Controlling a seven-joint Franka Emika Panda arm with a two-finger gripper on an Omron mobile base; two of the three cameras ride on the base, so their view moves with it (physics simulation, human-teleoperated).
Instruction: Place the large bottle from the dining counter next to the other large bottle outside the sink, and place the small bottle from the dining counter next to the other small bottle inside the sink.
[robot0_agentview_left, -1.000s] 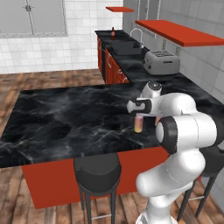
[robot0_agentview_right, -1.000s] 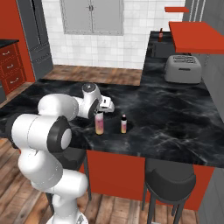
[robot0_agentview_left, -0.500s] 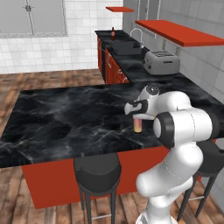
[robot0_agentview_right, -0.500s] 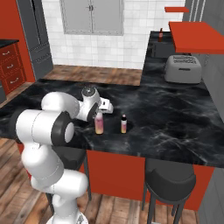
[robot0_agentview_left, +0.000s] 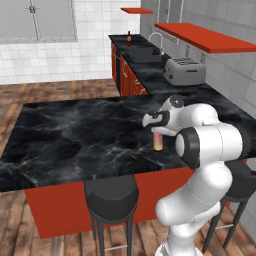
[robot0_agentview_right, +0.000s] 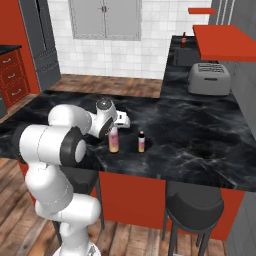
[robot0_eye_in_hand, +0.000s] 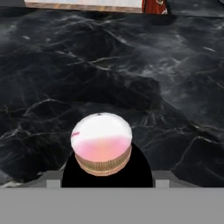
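The large bottle (robot0_agentview_right: 114, 140), pink above and yellow below, is held upright just above the black marble dining counter (robot0_agentview_right: 200, 145) near its front edge. The small dark-capped bottle (robot0_agentview_right: 141, 142) stands just to its right, apart from it. My gripper (robot0_agentview_right: 116, 128) hangs directly over the large bottle (robot0_agentview_left: 157, 141), pointing down, closed, with its fingers gripping the bottle's sides. In the hand view the bottle's rounded top (robot0_eye_in_hand: 101, 142) is seen from above, very close. Another red bottle (robot0_agentview_left: 129, 38) stands on the far counter beside the sink (robot0_agentview_left: 145, 53).
A silver toaster (robot0_agentview_right: 208, 79) sits on the side counter between the dining counter and the sink. A red shelf (robot0_agentview_left: 205, 37) hangs over that counter. Black stools (robot0_agentview_left: 111, 196) (robot0_agentview_right: 194, 204) stand in front of the dining counter.
The hand has shifted slightly and settled over the large bottle, and the arm's elbow has swung. The small bottle stands where it was; the large one has just been lifted slightly.
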